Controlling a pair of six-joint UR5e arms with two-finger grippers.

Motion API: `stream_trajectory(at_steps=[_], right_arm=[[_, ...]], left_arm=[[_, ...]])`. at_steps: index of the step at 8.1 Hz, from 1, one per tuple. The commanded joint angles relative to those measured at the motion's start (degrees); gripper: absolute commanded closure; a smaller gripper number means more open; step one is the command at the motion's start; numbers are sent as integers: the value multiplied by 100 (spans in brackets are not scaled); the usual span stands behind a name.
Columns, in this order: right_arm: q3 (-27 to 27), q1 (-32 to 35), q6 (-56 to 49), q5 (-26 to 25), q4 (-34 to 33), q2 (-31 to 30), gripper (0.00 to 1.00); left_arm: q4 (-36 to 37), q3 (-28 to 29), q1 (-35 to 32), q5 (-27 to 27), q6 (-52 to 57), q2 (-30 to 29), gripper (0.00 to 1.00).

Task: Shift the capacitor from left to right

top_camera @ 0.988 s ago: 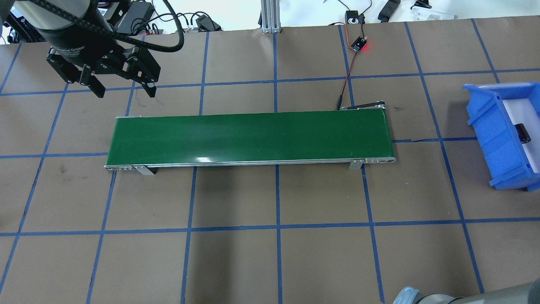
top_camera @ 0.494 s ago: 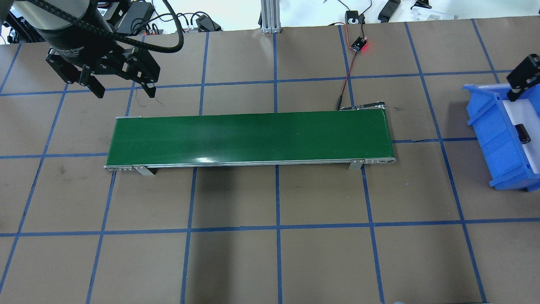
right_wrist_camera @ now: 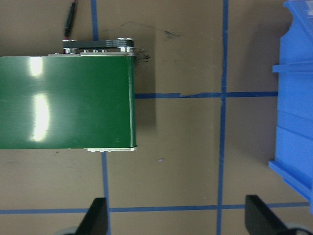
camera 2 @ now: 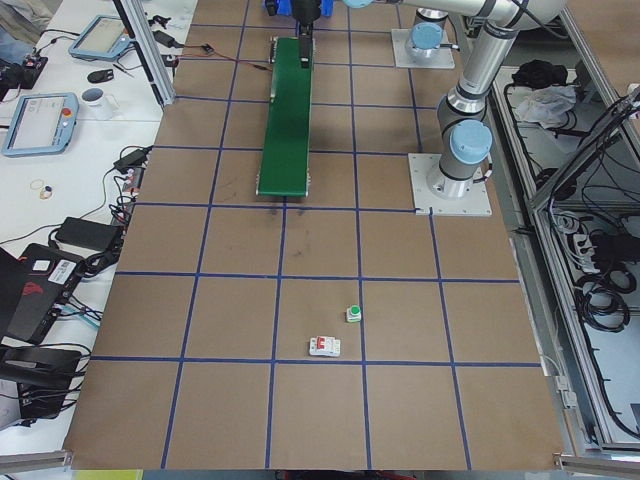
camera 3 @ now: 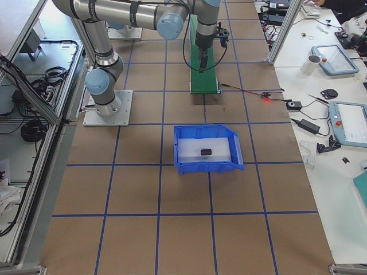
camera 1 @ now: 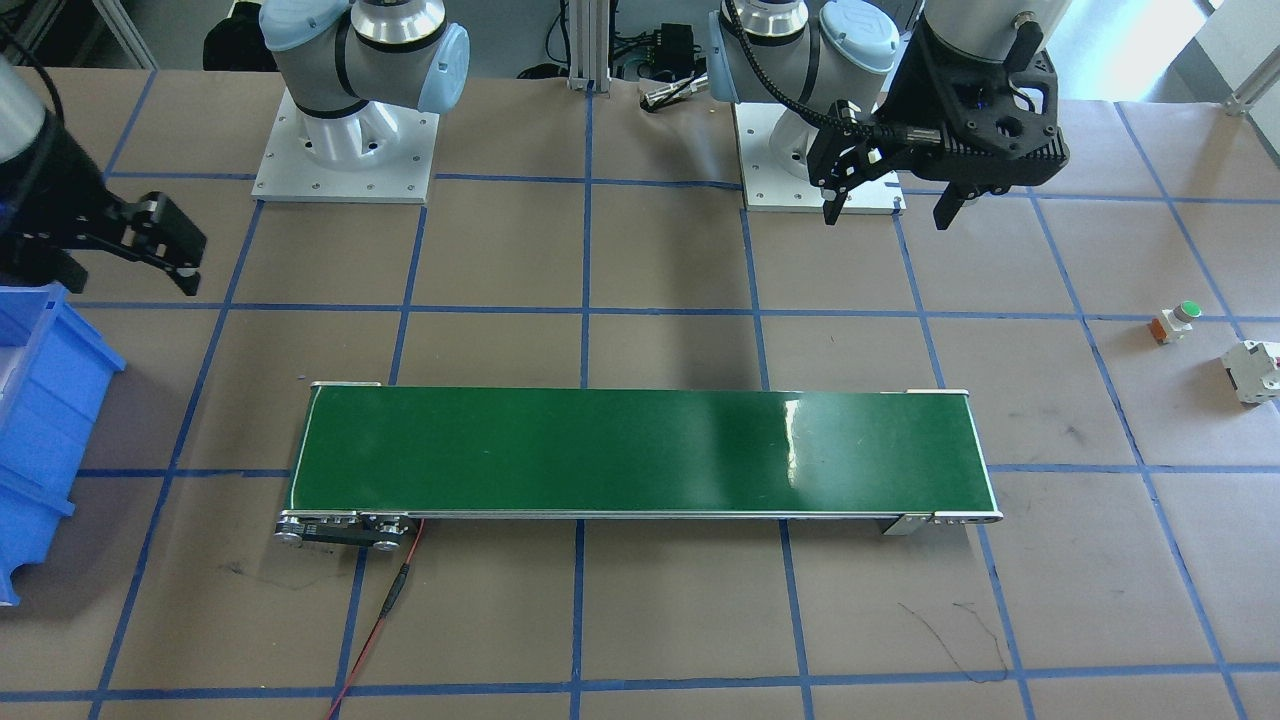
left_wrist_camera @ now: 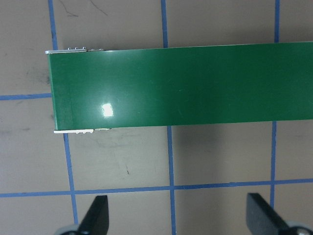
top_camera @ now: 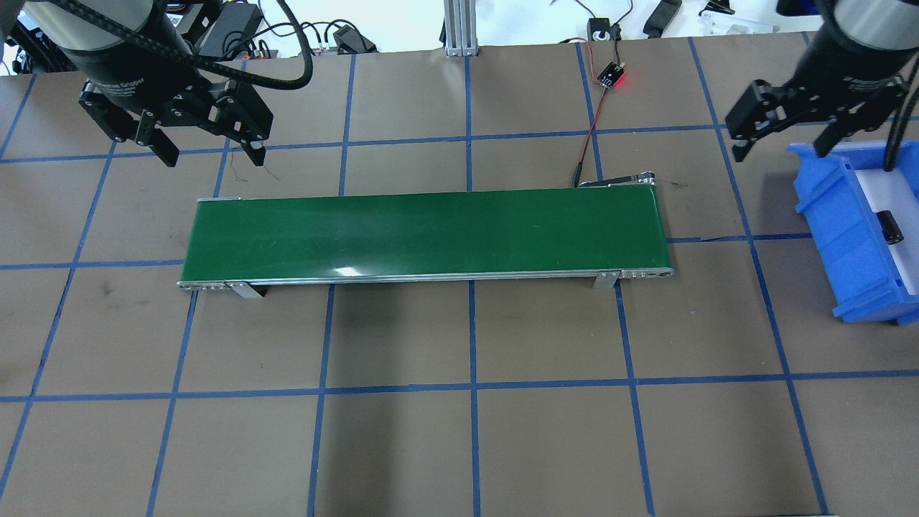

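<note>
The capacitor, a small dark cylinder, lies inside the blue bin at the table's right end; it also shows in the exterior right view. My right gripper is open and empty, hanging above the table just left of the bin, between it and the green conveyor belt. It also shows in the front view. My left gripper is open and empty, above the table just beyond the belt's left end, as the front view also shows. Both wrist views show bare fingertips.
A small part with a green button and a white breaker block sit on the table far out on my left side. A red-black wire runs from the belt's right end to a lit board.
My right gripper has come into the overhead view from the right and moved left, past the bin's far corner. The left gripper, belt and capacitor have not moved.
</note>
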Motion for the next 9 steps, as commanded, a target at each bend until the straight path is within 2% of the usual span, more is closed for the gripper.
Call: stream_trajectory(at_steps=[1, 2, 9], right_arm=[[0, 1179, 914, 427, -40, -86, 0], [0, 1409, 1203, 682, -67, -87, 0], [-44, 1499, 1303, 693, -58, -263, 0]], left_arm=[[0, 0, 0, 0, 0, 5, 0], [0, 0, 0, 0, 0, 5, 0], [0, 0, 0, 0, 0, 5, 0]])
